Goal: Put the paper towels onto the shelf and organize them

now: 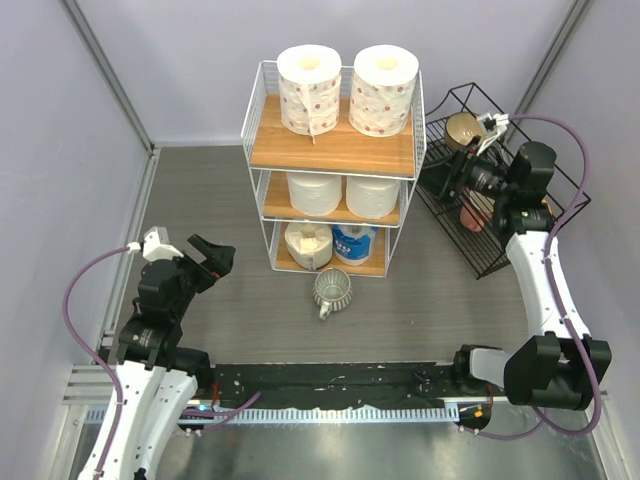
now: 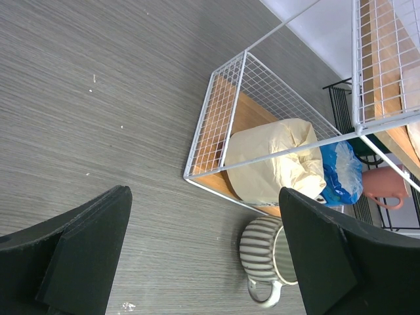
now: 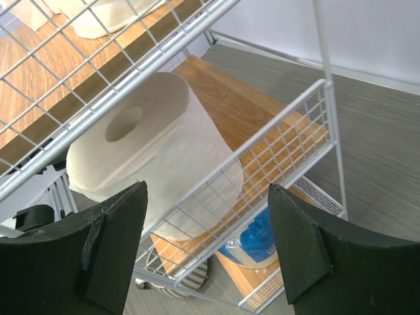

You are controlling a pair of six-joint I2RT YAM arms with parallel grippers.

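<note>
The shelf [image 1: 330, 150] stands at the middle of the table with paper towels on all three boards. Two red-dotted rolls [image 1: 309, 88] [image 1: 384, 88] are on top, two white rolls [image 1: 314, 192] [image 1: 372, 196] in the middle, and a cream ragged roll [image 1: 307, 244] and a blue-wrapped roll [image 1: 353, 243] at the bottom. My left gripper [image 1: 213, 262] [image 2: 210, 262] hangs open and empty left of the shelf, facing the cream roll [image 2: 272, 164]. My right gripper [image 1: 445, 183] [image 3: 207, 243] is open and empty at the shelf's right side, level with a white roll [image 3: 151, 144].
A ribbed ceramic mug [image 1: 332, 290] [image 2: 266, 252] lies on the table just in front of the shelf's bottom board. A black wire rack [image 1: 490, 250] holding a bowl and a pink mug stands to the right of the shelf, under my right wrist. Grey walls close in the table.
</note>
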